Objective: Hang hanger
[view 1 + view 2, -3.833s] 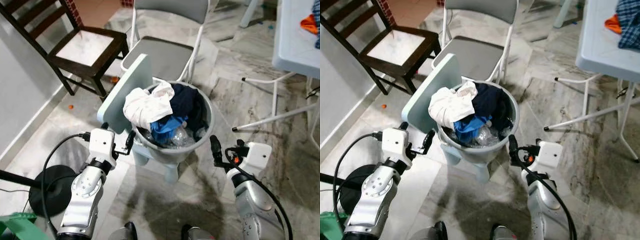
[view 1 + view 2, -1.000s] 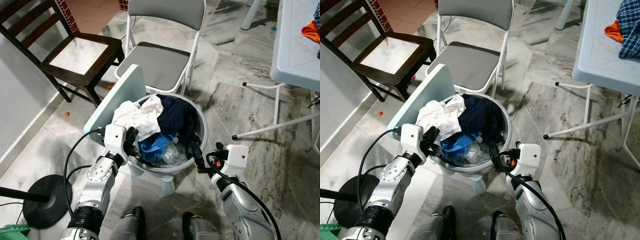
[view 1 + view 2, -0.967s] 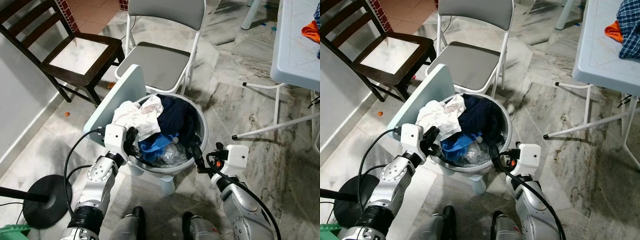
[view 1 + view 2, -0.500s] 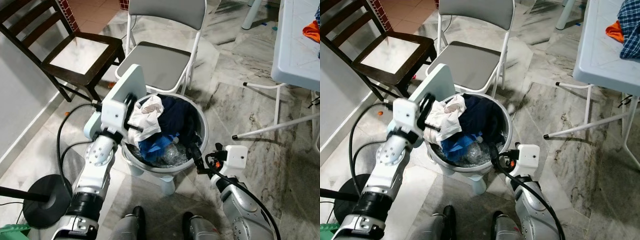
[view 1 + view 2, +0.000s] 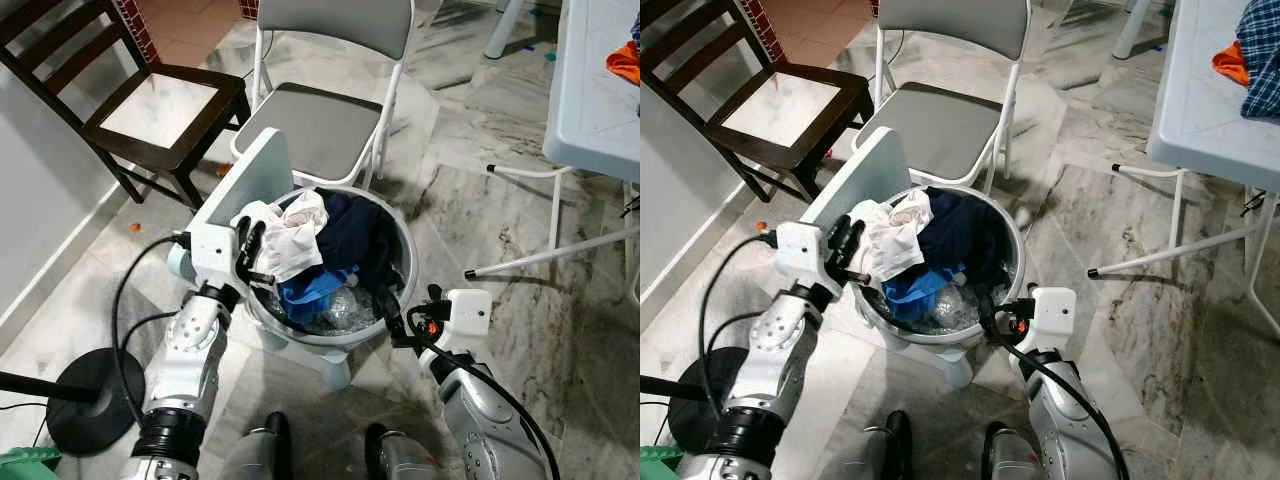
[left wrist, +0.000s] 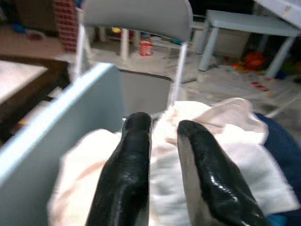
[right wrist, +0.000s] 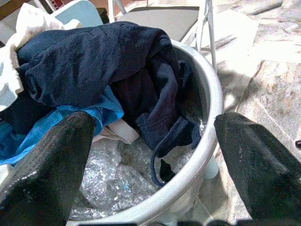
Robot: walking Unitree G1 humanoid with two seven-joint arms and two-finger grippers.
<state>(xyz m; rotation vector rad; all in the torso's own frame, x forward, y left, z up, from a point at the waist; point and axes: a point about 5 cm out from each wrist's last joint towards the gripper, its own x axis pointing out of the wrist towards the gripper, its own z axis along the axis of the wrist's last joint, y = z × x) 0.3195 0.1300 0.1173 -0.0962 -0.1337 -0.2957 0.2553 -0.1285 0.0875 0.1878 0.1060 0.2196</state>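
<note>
A grey round basket (image 5: 412,262) stands on a small pale blue chair in front of me, heaped with a white garment (image 5: 295,235), a navy garment (image 5: 355,235), a blue one (image 5: 315,285) and clear bubble wrap. My left gripper (image 5: 247,242) is at the basket's left rim with its fingers pointing forward into the white garment. In the left wrist view its fingers (image 6: 134,155) stand almost together with white cloth between them. My right gripper (image 5: 392,315) is at the near right rim, spread wide open with nothing in it, looking over the navy garment (image 7: 94,61).
The pale blue backrest of the chair under the basket stands at the basket's left side. Behind it stand a grey folding chair (image 5: 320,120) and a dark wooden chair (image 5: 160,100). A white table (image 5: 595,90) is at the right. A black round stand base (image 5: 85,400) lies at my left.
My left gripper moved level to the white garment at the basket's left rim. The white cloth now lies beneath and beyond its fingers. The right gripper has stayed at the rim.
</note>
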